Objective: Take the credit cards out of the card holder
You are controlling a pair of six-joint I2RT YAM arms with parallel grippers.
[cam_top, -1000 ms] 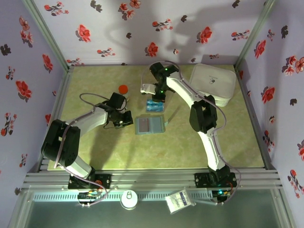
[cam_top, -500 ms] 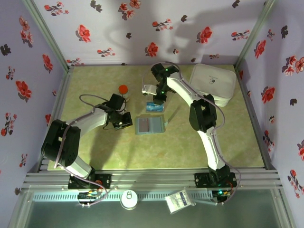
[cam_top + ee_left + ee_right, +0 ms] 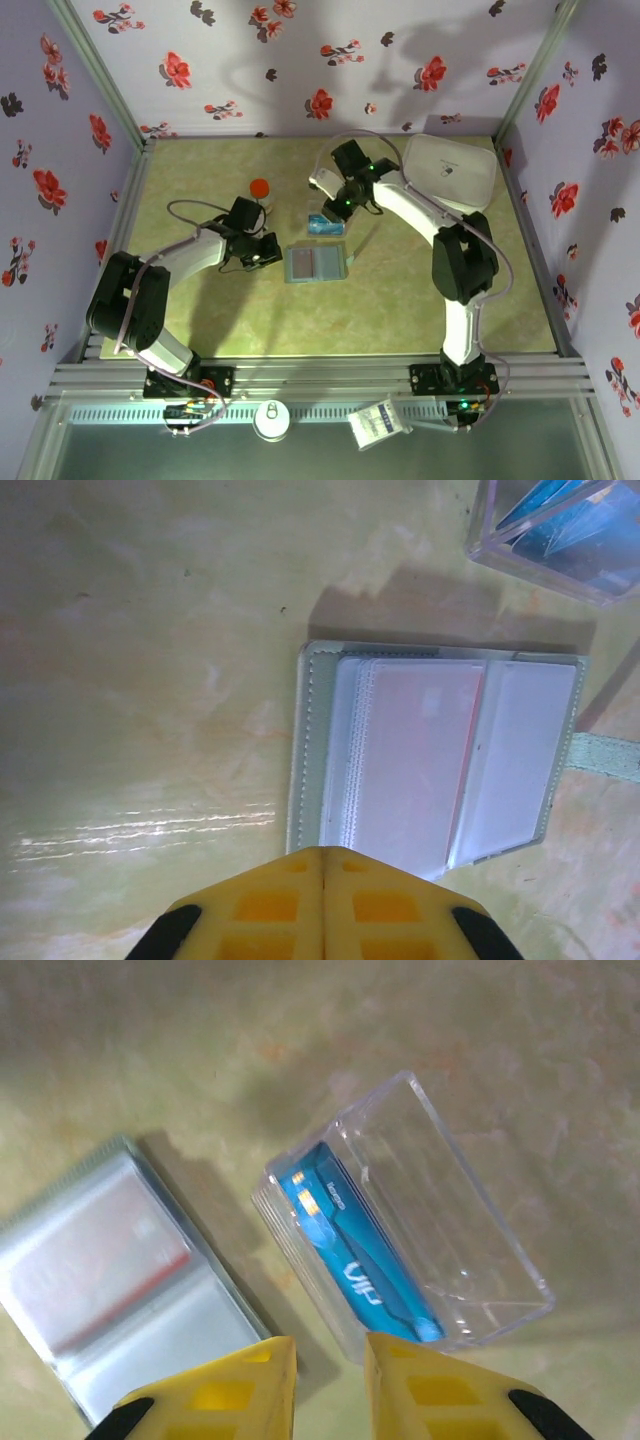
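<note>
From above, the card holder lies at three o'clock of my left gripper, which is nearer to it than my right gripper.

At my left wrist, my jaws are clenched on nothing. The red card sits at one o'clock, its long axis running twelve to six.

At my right wrist, my fingers are slightly parted and empty, and the blue card rests in the clear box at twelve.

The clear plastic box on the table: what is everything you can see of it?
The clear plastic box is a small open-topped rectangular tray of see-through hard-looking plastic with rounded corners. It rests on the green table, just beyond the open card holder and apart from it. A light blue card leans inside along one long wall; the rest is empty. Nothing grips it.
</note>
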